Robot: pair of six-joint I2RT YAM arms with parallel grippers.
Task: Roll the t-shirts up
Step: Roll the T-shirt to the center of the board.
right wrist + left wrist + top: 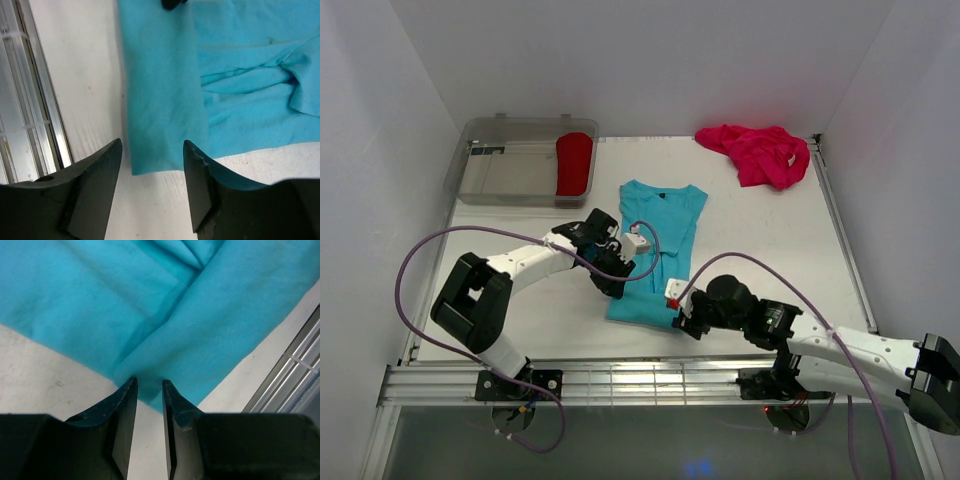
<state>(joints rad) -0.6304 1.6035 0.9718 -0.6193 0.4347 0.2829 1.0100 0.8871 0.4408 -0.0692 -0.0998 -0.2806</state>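
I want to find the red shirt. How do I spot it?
Start at the white table and look to its far left corner, where a clear plastic box sits. The red t-shirt is bundled inside, at the box's right end. It is the only shirt in a box: the blue t-shirt lies flat mid-table and the pink t-shirt is crumpled at the far right corner.

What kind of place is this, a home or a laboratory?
Probably a laboratory test cell: plain white walls enclose a white table with an aluminium rail at the near edge and a clear plastic bin.
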